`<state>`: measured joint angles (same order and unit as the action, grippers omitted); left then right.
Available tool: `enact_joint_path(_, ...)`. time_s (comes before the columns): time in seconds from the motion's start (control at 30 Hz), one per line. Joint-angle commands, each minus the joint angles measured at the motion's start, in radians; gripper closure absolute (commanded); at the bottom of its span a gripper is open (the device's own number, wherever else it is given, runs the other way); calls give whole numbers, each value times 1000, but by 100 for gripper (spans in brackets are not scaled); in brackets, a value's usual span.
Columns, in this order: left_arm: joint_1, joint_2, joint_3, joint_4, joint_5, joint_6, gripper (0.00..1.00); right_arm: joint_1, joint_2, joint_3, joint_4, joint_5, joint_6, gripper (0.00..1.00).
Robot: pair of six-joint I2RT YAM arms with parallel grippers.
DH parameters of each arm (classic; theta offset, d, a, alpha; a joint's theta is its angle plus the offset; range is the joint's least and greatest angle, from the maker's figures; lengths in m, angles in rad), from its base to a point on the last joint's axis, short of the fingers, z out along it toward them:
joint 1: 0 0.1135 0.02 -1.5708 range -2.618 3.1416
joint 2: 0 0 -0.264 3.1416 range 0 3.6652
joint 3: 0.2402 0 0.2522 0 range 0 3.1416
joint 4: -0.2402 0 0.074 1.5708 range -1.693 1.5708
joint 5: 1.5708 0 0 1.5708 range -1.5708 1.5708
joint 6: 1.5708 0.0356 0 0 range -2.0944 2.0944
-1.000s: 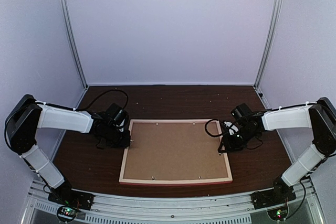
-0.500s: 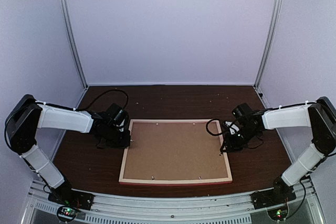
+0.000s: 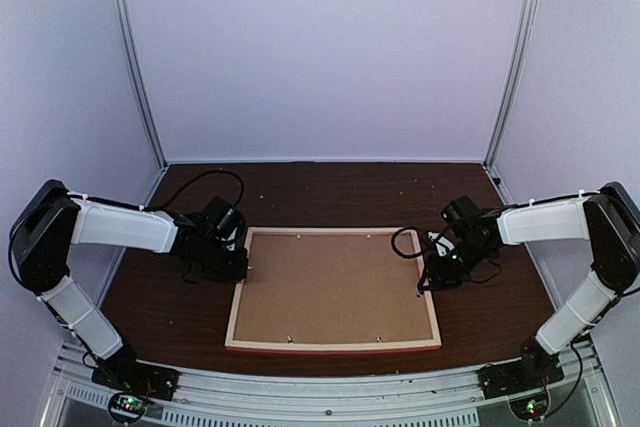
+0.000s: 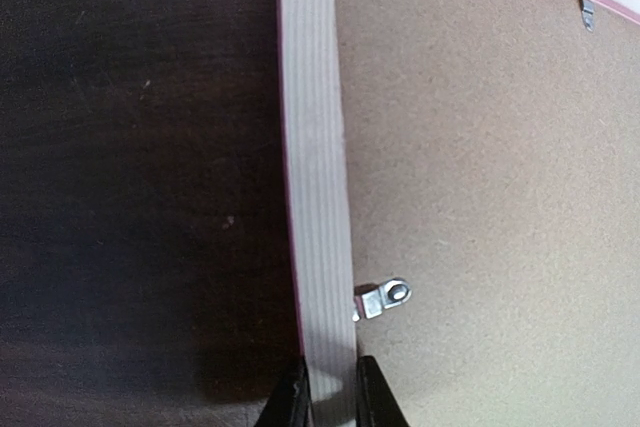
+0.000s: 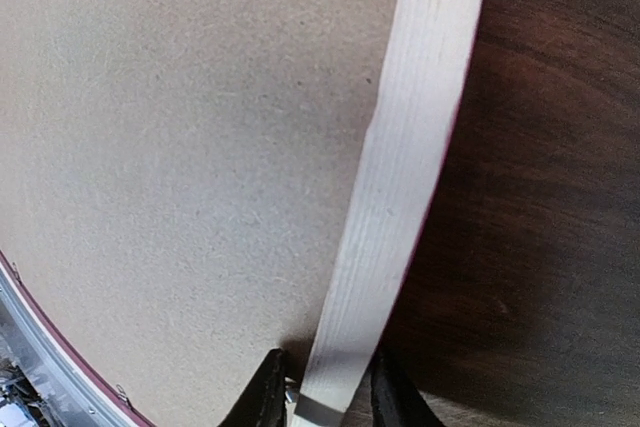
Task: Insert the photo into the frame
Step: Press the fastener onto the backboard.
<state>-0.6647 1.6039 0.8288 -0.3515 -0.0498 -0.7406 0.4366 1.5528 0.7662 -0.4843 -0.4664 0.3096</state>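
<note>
The frame (image 3: 335, 346) lies face down in the middle of the table, its pale wood back and thin pink edge showing. A brown backing board (image 3: 335, 287) fills it. The photo is hidden. My left gripper (image 3: 243, 269) is shut on the frame's left rail (image 4: 315, 147), the fingers pinching it from both sides (image 4: 329, 397) just below a small metal tab (image 4: 385, 299). My right gripper (image 3: 425, 282) straddles the right rail (image 5: 410, 147) and is not yet closed on it (image 5: 325, 387).
Dark wooden tabletop (image 3: 330, 192) lies all around the frame. Small metal clips (image 3: 300, 235) sit along the frame's inner edges. White walls and metal posts enclose the back and sides. A metal rail (image 3: 330, 392) runs along the near edge by the arm bases.
My right gripper's jaws have closed in on the right rail. The frame's near left corner has shifted slightly left. The left arm has stayed put.
</note>
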Motion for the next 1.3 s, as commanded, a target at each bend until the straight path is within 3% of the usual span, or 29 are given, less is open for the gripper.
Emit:
enact_joint_path(0.0, -3, 10, 14, -24, -19, 35, 98, 7, 33, -28, -47, -13, -15, 68)
enact_joint_path(0.1, -2, 10, 15, -24, -19, 37, 98, 7, 27, -33, -42, -24, -6, 57)
enact_joint_path(0.2, -3, 10, 15, -25, -21, 37, 97, 7, 25, -44, -45, -20, -3, 54)
enact_joint_path(0.87, -3, -5, 29, -45, -41, 37, 97, 41, -9, -23, -151, 162, 4, 59)
enact_joint_path(1.27, -3, 2, 32, -43, -37, 35, 97, 87, 28, 4, -153, 154, 0, 58)
